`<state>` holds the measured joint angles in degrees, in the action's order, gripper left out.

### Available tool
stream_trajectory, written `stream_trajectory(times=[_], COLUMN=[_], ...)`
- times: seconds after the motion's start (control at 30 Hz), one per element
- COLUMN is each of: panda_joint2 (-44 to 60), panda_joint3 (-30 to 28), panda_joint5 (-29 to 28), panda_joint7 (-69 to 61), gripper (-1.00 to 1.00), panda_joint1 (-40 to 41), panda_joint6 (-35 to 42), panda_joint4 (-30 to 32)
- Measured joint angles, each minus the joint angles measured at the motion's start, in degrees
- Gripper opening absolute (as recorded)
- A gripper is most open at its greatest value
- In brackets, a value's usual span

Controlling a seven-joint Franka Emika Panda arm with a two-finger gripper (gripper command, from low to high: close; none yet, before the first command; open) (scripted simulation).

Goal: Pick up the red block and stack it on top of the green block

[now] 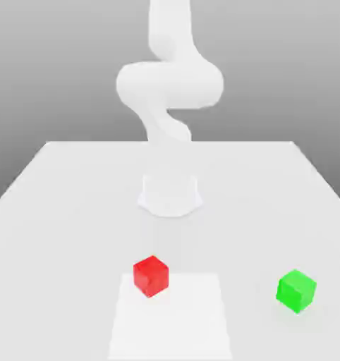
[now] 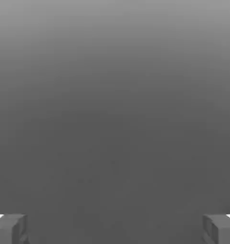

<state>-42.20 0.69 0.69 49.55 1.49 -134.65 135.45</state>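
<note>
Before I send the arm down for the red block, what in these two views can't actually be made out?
- Gripper, hand view: its fingertips are cut off by the frame edge; they stand wide apart with nothing between.
- Arm, exterior view: its upper part is cut off by the top edge.
- Red block and green block, exterior view: far faces and undersides hidden by the blocks themselves.

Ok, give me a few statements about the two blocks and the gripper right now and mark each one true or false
1. The red block is stacked on the green block. False: both sit apart on the table.
2. The green block lies toward the exterior view's right of the red block. True.
3. The gripper is shut on the red block. False: its fingers stand wide apart with nothing between them.
4. The red block rests partly on a lighter square patch of the table. True.
5. The green block sits on that patch too. False: it is off it, on the exterior view's right.
</note>
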Motion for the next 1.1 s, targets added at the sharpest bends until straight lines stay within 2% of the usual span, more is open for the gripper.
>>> stream_trajectory(times=[0.4, 0.57, 0.7, 0.8, 0.83, 1.03, 1.1], panda_joint2=[21.54, 34.1, 45.4, 51.82, 52.88, 53.41, 51.23], panda_joint3=[4.86, 6.55, 5.23, 1.92, 1.34, 1.09, 2.15], panda_joint5=[2.33, 1.54, -2.57, -5.22, -5.5, -5.81, -5.18], panda_joint7=[23.1, 35.39, 40.98, 43.1, 43.32, 43.59, 43.13], gripper=[0.0, 0.0, 0.0, 0.0, -1.0, -1.0, -1.0], panda_joint1=[7.8, 11.01, 11.51, 8.72, 8.2, 7.99, 8.89], panda_joint6=[-16.45, -25.75, -34.74, -40.2, -41.11, -41.68, -39.8], panda_joint4=[20.82, 29.84, 30.58, 29.79, 29.64, 29.57, 29.89])
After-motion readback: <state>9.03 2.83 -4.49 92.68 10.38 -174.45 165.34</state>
